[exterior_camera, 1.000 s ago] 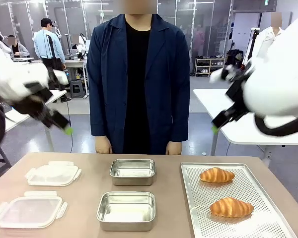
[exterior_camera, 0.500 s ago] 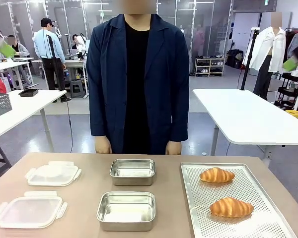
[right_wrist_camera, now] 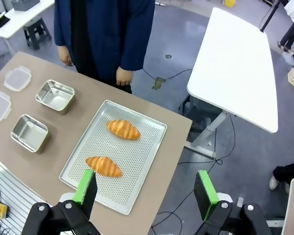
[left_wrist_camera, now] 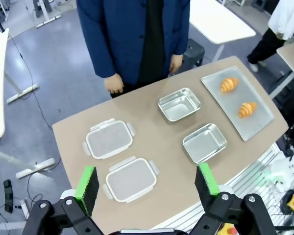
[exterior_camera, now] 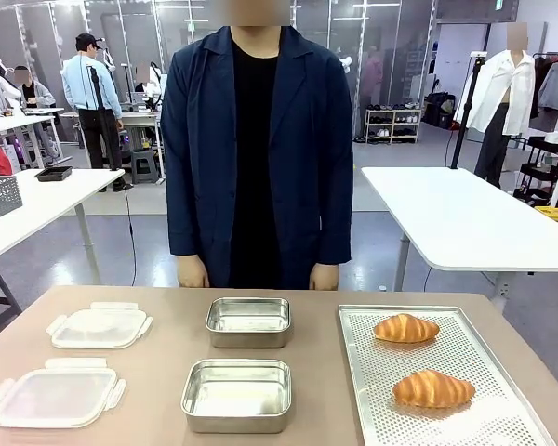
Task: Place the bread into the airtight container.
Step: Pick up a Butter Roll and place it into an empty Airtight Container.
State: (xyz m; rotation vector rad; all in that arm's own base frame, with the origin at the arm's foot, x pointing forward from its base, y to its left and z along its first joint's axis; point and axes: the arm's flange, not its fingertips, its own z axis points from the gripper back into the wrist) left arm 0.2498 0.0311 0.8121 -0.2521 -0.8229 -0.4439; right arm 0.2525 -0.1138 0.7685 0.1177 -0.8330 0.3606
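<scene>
Bread [exterior_camera: 405, 327] — two croissants — lies on perforated tray [exterior_camera: 484, 348] at the table's right, untouched. Looks laid out ready for pickup, w/ two steel containers [exterior_camera: 248, 321] open mid-table and lids [exterior_camera: 99, 326] set aside at left. Left gripper [left_wrist_camera: 146, 178] and right gripper [right_wrist_camera: 145, 187] hang high over the table, angled halfway between down and level — fingers spread wide, empty. Person's hands [exterior_camera: 193, 271] hang by far edge.

You're in an open lab hall: white worktables [exterior_camera: 456, 218], glass partition walls [exterior_camera: 405, 56], a shelving rack [exterior_camera: 391, 125], a person at a far bench [exterior_camera: 91, 93].
</scene>
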